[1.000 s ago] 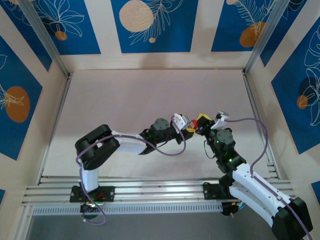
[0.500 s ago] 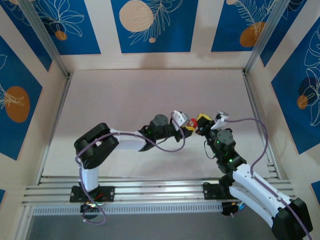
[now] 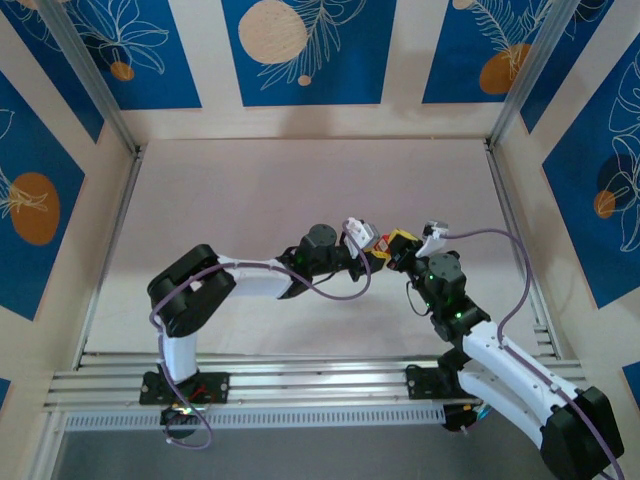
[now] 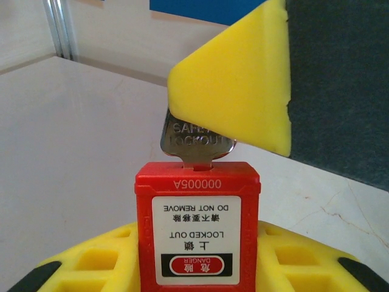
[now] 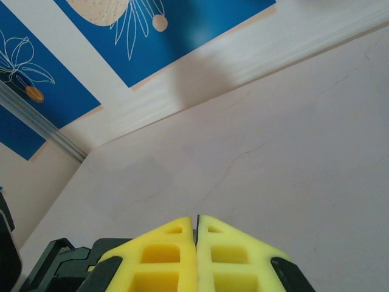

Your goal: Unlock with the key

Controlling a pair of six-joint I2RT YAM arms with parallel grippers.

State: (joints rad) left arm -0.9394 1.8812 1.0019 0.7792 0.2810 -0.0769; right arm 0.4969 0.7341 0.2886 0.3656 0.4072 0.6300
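right gripper (image 5: pixel 196 221) nudged left — pinching the key (image 4: pixel 194 143), blade in red padlock (image 4: pixel 197 234)

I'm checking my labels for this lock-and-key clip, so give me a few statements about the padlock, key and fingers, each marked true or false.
1. The flat silvery metal key has its blade inside the red plastic padlock. True.
2. The padlock lies loose on the table. False: the left gripper holds it between its yellow fingers.
3. The right gripper is wide open. False: it is shut, pinching the key's head.
4. The padlock carries a white label with a red oval. True.
5. The key's head is black plastic. False: it is bare metal stamped with lettering.
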